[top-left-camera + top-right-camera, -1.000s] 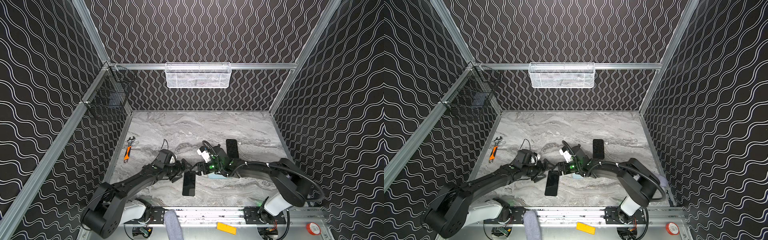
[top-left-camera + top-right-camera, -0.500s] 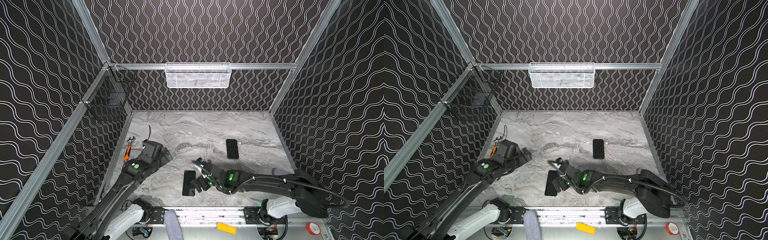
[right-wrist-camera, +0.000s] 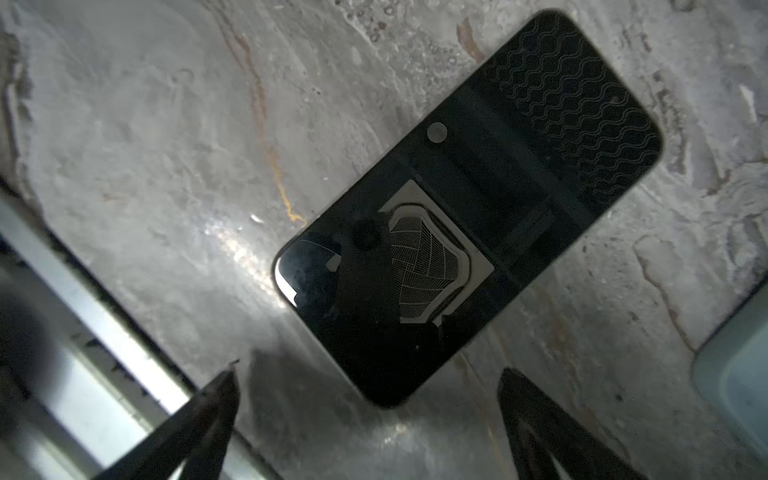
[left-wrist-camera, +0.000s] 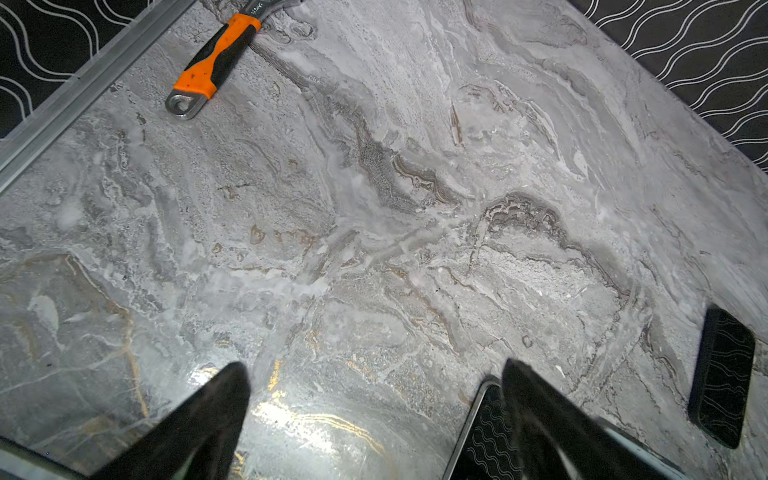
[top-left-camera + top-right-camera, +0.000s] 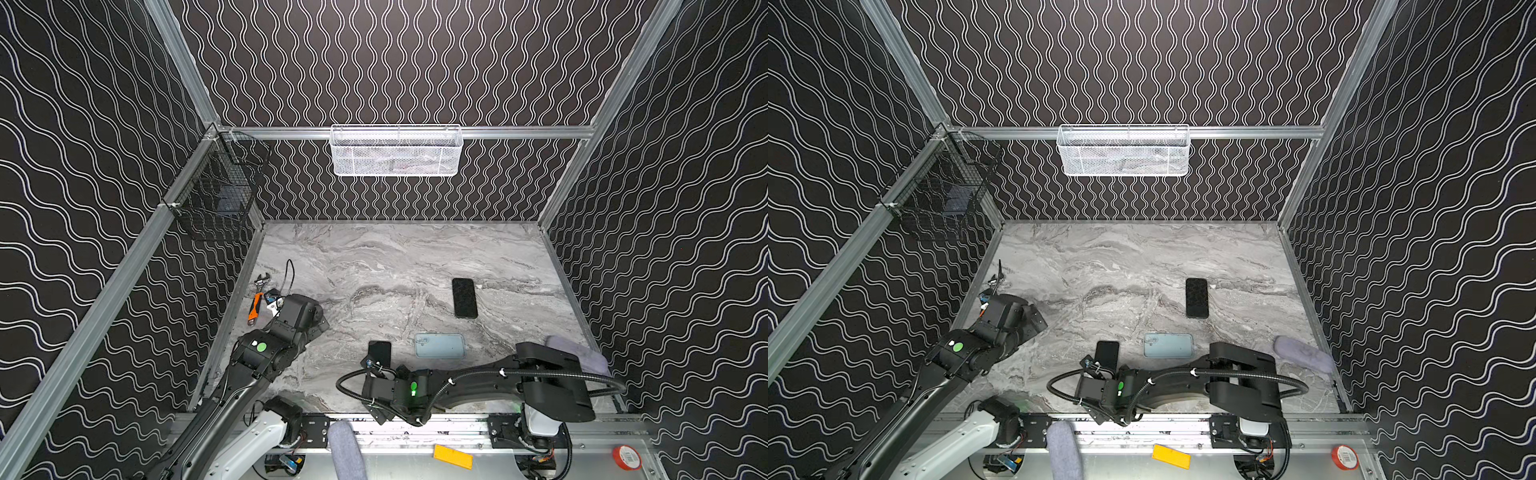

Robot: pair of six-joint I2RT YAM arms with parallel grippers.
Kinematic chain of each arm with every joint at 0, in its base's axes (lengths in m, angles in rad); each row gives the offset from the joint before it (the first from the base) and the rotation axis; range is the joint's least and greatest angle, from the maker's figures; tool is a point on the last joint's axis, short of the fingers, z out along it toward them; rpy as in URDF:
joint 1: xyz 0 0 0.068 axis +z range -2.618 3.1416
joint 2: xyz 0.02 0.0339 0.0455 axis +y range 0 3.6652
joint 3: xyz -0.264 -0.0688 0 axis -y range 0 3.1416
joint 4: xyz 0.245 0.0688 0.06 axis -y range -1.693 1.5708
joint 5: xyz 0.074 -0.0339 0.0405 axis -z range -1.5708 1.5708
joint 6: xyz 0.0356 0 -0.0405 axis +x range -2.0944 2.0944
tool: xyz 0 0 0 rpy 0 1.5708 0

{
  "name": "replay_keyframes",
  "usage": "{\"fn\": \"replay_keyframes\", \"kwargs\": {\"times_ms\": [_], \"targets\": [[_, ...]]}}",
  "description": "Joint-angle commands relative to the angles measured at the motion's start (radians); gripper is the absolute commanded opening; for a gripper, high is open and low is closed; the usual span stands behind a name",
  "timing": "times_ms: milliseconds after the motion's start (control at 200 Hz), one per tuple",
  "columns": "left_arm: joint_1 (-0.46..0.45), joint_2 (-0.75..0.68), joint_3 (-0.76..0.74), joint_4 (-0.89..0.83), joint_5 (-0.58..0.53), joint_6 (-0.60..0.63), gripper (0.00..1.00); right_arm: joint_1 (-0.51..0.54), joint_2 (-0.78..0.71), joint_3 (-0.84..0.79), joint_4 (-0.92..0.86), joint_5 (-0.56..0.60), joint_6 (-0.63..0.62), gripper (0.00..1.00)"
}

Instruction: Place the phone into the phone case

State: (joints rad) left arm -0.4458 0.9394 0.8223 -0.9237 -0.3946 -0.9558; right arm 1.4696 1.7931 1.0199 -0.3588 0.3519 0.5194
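Lying flat — phone (image 3: 469, 208) (glossy black).

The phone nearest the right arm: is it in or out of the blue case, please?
Out: the phone lies on the table beside the case, a gap between them.

The left arm (image 5: 266, 357) and right arm (image 5: 478, 380) are done in matte black, each tagged with a green dot (image 5: 261, 346), white base housings (image 5: 249, 440), ribbed hose (image 5: 598, 376) strapped along the right.

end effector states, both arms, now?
Left end effector: open, empty.
Right end effector: open, empty; phone lies free just ahead of it.
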Motion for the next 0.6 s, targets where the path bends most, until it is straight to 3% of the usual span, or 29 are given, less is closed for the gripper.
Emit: {"fn": "replay_keyframes", "kwargs": {"times_ms": [0, 325, 595], "targets": [[0.001, 0.001, -0.003, 0.019, 0.008, -0.005, 0.99, -0.003, 0.026, 0.008, -0.057, 0.054, 0.052, 0.99], [0.001, 0.035, -0.025, 0.091, 0.067, 0.017, 0.98, -0.122, 0.022, -0.052, 0.031, 0.008, 0.004, 0.99], [0.001, 0.088, -0.032, 0.122, 0.097, 0.032, 0.99, -0.28, 0.024, -0.07, 0.122, -0.073, -0.126, 0.98]]}}
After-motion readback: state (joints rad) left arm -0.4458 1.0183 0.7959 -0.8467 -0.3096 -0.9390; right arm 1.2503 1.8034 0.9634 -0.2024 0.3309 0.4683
